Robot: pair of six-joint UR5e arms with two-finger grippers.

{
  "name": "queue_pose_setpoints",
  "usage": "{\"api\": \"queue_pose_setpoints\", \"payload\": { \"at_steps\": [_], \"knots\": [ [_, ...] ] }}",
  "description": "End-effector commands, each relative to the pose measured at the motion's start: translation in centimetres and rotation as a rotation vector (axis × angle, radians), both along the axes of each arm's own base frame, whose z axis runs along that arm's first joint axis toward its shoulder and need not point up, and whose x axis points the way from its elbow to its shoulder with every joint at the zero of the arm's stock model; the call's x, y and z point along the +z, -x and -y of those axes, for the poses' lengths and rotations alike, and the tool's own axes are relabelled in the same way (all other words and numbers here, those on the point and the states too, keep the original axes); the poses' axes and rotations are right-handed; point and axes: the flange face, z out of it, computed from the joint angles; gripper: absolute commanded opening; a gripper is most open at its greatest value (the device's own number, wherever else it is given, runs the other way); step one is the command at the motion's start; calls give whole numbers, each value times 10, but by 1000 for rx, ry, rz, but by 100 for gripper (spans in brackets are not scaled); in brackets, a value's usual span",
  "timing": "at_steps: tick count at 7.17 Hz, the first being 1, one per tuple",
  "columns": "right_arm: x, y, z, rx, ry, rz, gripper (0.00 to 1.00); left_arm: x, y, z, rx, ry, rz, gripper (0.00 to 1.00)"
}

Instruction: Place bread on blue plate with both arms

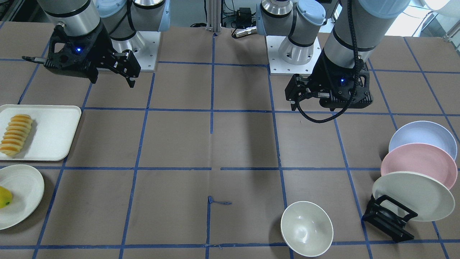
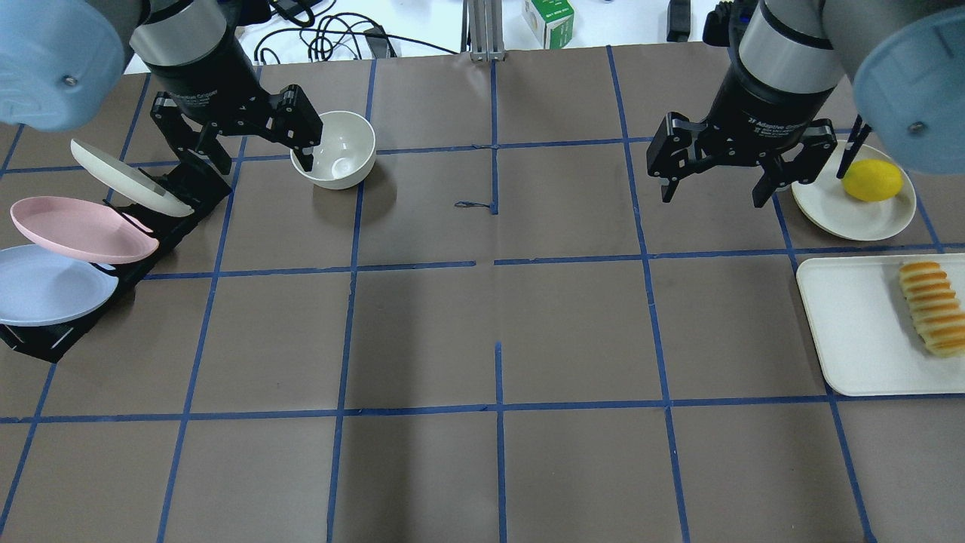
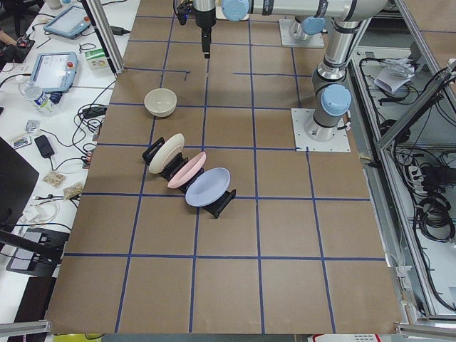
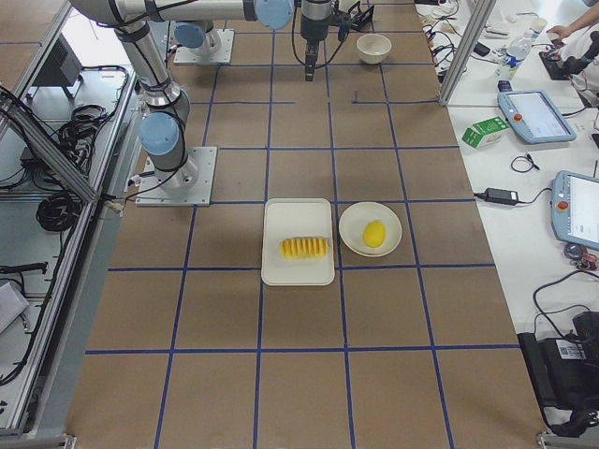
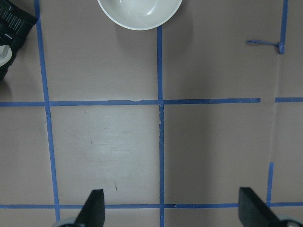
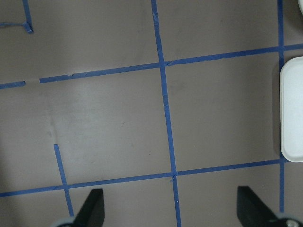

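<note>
Clock directions are read on the overhead view, twelve pointing away from the robot.

The left gripper point(image 2: 264, 154) hangs above the table with its jaws spread wide and nothing between them. Its own wrist camera shows both fingertips point(image 5: 94, 205) far apart over bare brown table and blue tape lines. A white bowl point(image 2: 343, 147) appears at its 3 o'clock, though the wrist view puts it ahead of the fingers, clear of them. Toward 8 o'clock a black rack point(image 2: 45, 339) holds three tilted plates: a cream plate point(image 2: 128, 177) farthest out, a pink plate point(image 2: 75, 226) in the middle, and the blue plate point(image 2: 45, 286) in the slot nearest the robot.

The right gripper point(image 2: 712, 192) is also wide open and empty, well above the table. At its 3 o'clock a yellow fruit point(image 2: 872, 180) sits on a small cream plate point(image 2: 837, 215). At 4 o'clock lies a white tray point(image 2: 852, 339); its edge shows at 3 o'clock in the right wrist view. The bread point(image 2: 931, 305) rests on that tray toward its 3 o'clock side, its length running roughly twelve to six — untouched, and well apart from the blue plate at the opposite end of the table
</note>
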Motion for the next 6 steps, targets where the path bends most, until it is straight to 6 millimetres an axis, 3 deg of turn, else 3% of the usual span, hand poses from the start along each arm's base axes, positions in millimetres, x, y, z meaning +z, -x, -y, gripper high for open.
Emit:
{"api": "queue_pose_setpoints", "payload": {
  "at_steps": [1,3,4,5,6],
  "knots": [
    [-4,2,-1,-2,-12,-7,100,-1,0,2,1,1,1,100],
    [-4,2,-1,-4,-18,-7,100,7,-2,-6,14,22,2,100],
    [-4,3,-1,-3,-16,-9,100,10,-22,-5,30,27,65,100],
    [-9,10,2,-11,-26,-10,100,15,-60,-2,94,32,108,100],
    [-10,48,11,-46,-29,-6,100,17,-108,1,184,27,110,100]
  ]
}}
